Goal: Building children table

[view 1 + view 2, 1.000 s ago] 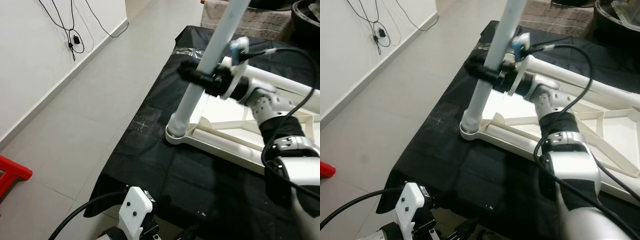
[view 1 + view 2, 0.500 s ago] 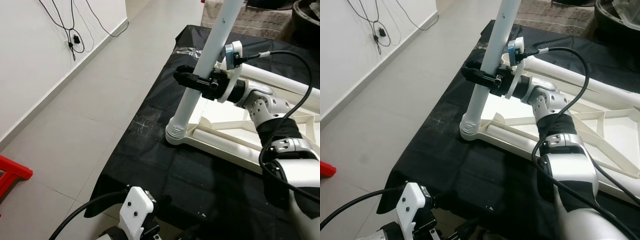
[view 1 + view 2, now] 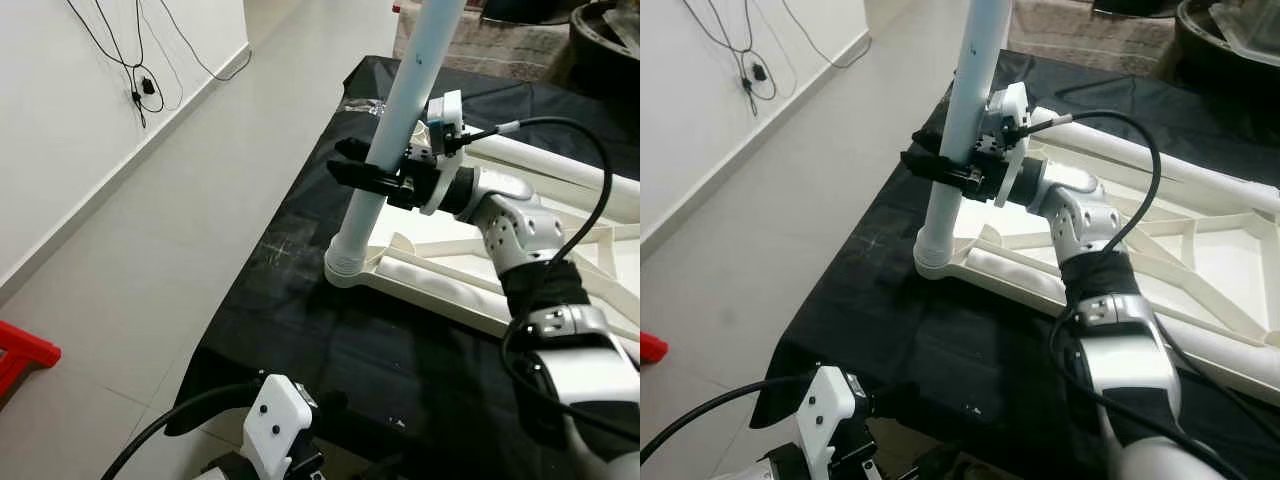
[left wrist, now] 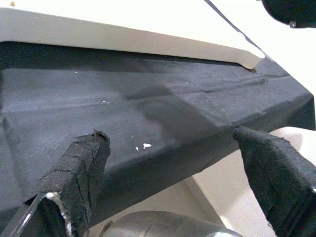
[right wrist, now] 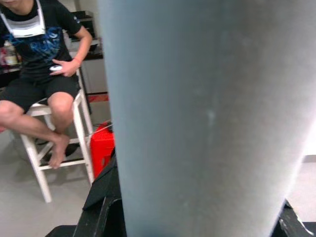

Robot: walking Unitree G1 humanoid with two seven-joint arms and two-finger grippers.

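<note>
One white table leg point(image 3: 392, 130) is clamped between the two fingers of the right gripper point(image 3: 362, 172); below it, the leg's foot stands in one corner socket of the upturned white tabletop point(image 3: 470, 285). The left gripper point(image 4: 168, 163) is held spread apart beside the black cloth point(image 4: 123, 118).

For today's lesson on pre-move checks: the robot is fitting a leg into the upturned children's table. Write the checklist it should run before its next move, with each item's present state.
1. Right end effector closed around the white table leg: ok.
2. Leg foot seated in the corner socket of the white table frame: not ok yet; thread still shows above the socket.
3. Leg square to the frame: not ok, it leans slightly.
4. Frame lying flat on the black cloth: ok.
5. Left end effector free: ok, open and holding nothing, near the cloth's edge.
6. Person on the stool clear of the work: ok, seated well back.
</note>
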